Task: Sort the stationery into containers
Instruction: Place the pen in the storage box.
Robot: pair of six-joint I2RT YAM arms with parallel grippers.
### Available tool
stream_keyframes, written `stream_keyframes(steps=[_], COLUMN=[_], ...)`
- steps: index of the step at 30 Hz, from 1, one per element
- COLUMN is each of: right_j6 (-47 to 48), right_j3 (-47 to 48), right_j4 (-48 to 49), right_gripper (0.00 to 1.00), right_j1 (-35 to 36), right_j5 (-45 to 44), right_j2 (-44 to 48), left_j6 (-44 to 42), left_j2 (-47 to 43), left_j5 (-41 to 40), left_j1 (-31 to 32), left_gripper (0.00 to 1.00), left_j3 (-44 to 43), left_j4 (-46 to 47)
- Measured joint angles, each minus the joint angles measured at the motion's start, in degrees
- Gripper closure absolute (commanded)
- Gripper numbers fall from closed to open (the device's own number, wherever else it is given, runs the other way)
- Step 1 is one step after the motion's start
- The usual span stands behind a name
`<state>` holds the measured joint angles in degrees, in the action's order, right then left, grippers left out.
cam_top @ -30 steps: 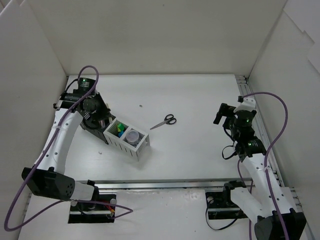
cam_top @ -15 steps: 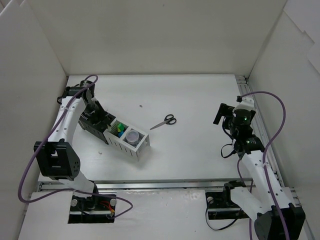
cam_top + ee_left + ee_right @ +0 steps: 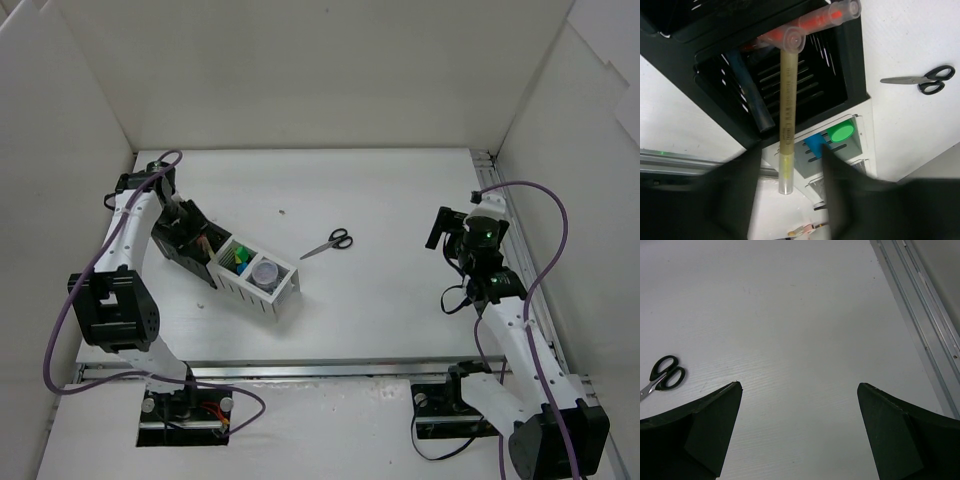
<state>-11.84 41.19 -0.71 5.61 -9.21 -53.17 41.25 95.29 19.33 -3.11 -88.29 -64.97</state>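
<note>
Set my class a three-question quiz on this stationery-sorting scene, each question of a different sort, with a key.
1. True or false: the scissors lie inside the organiser.
2. Pick one. The right gripper is: A) shut on a pen, B) open and empty, C) shut on the scissors.
3. Fill in: the clear round jar sits in a ____ compartment (black or white).
Key: 1 false; 2 B; 3 white.

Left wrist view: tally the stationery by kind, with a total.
Pens in the black box: 3 (yellow pen, red pen, dark blue pen)
Small items showing in the white box: 2 (green item, blue item)
Scissors on the table: 1
Total: 6
</note>
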Motion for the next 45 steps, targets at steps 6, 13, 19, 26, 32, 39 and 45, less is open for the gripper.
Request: stream_keyframes(steps=[6, 13, 19, 26, 32, 39, 45], right_j6=[0.5, 1.6, 1.7, 1.7, 1.6, 1.7, 1.7], right_j3=[0.0, 0.0, 0.0, 0.0, 0.0, 0.0, 0.0], right_j4=[0.1, 0.5, 0.5, 0.5, 0.5, 0.5, 0.5], right_gripper=[0.02, 0.02, 0.02, 0.02, 0.02, 0.02, 0.02], right_j1=[0.0, 0.0, 0.0, 0.0, 0.0, 0.0, 0.0], right_j5=[1.3, 4.2, 4.7, 5.3, 5.6, 5.5, 5.5], right_j2=[0.0, 0.0, 0.0, -0.1, -0.3, -0.2, -0.2], left_j6=[-0.1, -0.1, -0.1, -3.2, -3.8, -3.7, -3.0], left_j2=[-0.5, -5.9, -14.6, -23.2, -21.2, -15.9, -16.1], left_j5=[0.5, -1.5, -7.6, -11.5, -13.8, -15.5, -15.1], left_j1=[-0.3, 0.9, 2.9, 12.8, 16.7, 16.3, 16.3], left_gripper=[0.43, 0.4, 0.32, 0.01, 0.15, 0.2, 0.38], left_j3=[0.0, 0.1, 7.2, 15.4, 15.5, 15.5, 15.8], left_j4=[1.5, 3.6, 3.8, 7.3, 8.9, 10.4, 13.9])
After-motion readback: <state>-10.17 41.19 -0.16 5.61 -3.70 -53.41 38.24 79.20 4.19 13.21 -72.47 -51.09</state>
